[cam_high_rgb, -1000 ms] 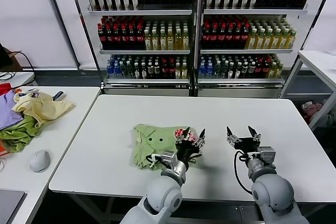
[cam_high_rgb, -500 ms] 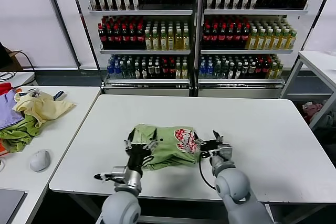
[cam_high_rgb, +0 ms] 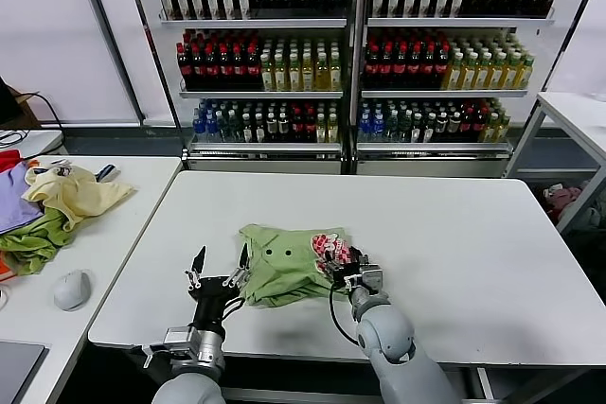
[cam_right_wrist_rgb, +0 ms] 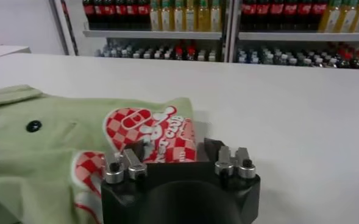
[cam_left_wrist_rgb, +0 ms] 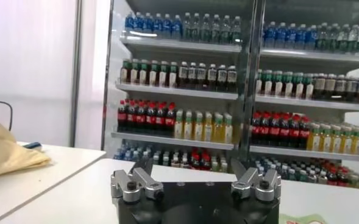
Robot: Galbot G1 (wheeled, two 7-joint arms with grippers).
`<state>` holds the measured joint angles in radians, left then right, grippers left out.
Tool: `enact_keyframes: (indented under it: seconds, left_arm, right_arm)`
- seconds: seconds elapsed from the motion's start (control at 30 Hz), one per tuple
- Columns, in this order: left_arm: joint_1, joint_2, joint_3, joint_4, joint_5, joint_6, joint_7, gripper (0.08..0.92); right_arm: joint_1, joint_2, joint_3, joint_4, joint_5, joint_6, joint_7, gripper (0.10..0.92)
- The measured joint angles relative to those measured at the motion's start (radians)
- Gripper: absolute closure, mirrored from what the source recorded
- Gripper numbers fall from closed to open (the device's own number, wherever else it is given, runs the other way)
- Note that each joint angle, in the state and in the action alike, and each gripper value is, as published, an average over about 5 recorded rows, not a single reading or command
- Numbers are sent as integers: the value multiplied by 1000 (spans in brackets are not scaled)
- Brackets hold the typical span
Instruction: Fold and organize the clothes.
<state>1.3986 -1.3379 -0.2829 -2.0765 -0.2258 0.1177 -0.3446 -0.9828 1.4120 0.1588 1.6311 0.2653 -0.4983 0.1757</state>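
The left end effector (cam_high_rgb: 220, 270) has backed off the green T-shirt (cam_high_rgb: 284, 264), jaws wide and empty. The right end effector (cam_high_rgb: 343, 265) now closes on the shirt's right edge, mid-surface; another fold seems next.

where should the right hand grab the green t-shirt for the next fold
Probably the T-shirt edge by the red-and-white print, coming in low from the robot's right: that bunched edge faces the right hand, already at it.
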Motion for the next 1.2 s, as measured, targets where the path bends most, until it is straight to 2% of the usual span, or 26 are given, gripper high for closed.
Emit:
enact_keyframes:
  seconds: [0.23,0.6,0.73,0.87,1.2]
  left_arm:
    - [24,10,-7,-8,10,-11,-1,177]
    - [32,11,0,0,26,-18,2,177]
    - [27,6,9,6,32,-17,4,177]
    - [22,1,20,9,40,-17,10,177]
    - [15,-10,48,12,61,-19,21,177]
  right_arm:
    - [31,-29,8,-38,-15,21,-21,578]
    - [97,-142,75,-92,-36,70,-60,801]
    - [108,-179,103,-109,-51,109,-72,858]
    - [101,-200,130,-108,-62,160,-78,810]
    - [-13,-232,217,-8,-73,303,-69,520]
